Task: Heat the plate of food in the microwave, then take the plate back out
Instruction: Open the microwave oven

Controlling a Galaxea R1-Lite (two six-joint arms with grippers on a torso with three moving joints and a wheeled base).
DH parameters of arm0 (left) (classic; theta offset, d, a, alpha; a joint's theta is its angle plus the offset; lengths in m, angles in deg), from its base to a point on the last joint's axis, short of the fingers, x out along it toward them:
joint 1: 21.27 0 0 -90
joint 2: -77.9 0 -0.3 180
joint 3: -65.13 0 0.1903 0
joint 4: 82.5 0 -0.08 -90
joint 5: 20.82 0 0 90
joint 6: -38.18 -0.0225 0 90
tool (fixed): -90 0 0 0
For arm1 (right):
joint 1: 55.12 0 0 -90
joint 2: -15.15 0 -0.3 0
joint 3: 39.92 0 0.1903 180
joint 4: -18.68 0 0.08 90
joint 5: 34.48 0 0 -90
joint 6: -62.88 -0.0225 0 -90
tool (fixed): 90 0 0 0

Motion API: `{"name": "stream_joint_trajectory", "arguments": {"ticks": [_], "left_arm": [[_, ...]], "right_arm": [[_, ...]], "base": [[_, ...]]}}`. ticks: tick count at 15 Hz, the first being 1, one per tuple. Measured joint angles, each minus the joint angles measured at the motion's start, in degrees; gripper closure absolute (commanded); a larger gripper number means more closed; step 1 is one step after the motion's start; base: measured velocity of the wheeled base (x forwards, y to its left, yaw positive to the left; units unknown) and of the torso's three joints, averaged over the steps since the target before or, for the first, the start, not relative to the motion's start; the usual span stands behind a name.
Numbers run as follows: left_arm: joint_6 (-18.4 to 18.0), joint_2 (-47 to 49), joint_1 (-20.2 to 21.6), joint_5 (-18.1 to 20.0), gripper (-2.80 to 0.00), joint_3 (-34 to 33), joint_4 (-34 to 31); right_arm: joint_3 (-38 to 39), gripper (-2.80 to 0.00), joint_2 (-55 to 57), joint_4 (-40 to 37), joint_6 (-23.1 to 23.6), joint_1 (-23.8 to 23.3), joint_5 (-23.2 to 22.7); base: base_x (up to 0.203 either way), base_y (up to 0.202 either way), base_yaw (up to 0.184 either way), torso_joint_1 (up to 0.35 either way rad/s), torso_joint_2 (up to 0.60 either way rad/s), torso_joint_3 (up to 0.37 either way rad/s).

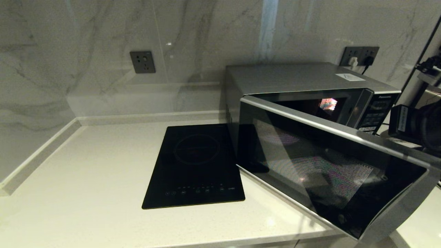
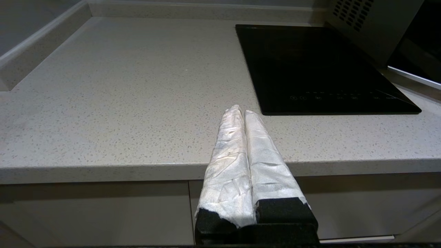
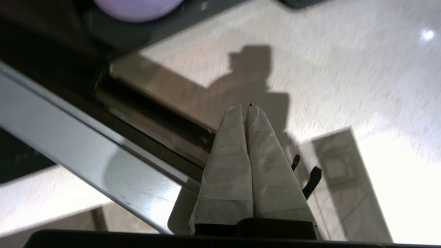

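Note:
The silver-grey microwave stands at the back right of the counter. Its dark glass door is swung partway open toward me. In the right wrist view a lilac plate shows only as a rim inside the cavity, past the door's silver edge; its food is out of view. My right gripper is shut and empty, just beside the door's free edge and above the counter. The right arm shows behind the door by the button panel. My left gripper is shut and empty at the counter's front edge.
A flat black induction hob lies left of the microwave, also seen as the hob ahead of the left gripper. Pale speckled counter runs left to a raised wall ledge. Wall sockets sit behind.

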Motion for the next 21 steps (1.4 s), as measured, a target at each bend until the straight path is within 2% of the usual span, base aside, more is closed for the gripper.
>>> {"name": "stream_joint_trajectory", "arguments": {"ticks": [6, 11, 14, 21], "left_arm": [[-0.01, 0.0, 0.0, -0.01, 0.0, 0.0, 0.0], [-0.01, 0.0, 0.0, 0.0, 0.0, 0.0, 0.0], [-0.03, 0.0, 0.0, 0.0, 0.0, 0.0, 0.0], [0.0, 0.0, 0.0, 0.0, 0.0, 0.0, 0.0]], "right_arm": [[2.56, 0.0, -3.32, -6.02, -8.87, 12.68, 0.2], [2.99, 0.0, -3.42, -7.07, -15.08, 22.58, 0.53], [1.87, 0.0, -1.67, -7.0, -19.45, 29.49, 2.26], [-2.43, 0.0, 3.13, -6.87, -20.84, 34.75, 2.55]], "base": [[0.0, 0.0, 0.0, 0.0, 0.0, 0.0], [0.0, 0.0, 0.0, 0.0, 0.0, 0.0], [0.0, 0.0, 0.0, 0.0, 0.0, 0.0], [0.0, 0.0, 0.0, 0.0, 0.0, 0.0]]}}
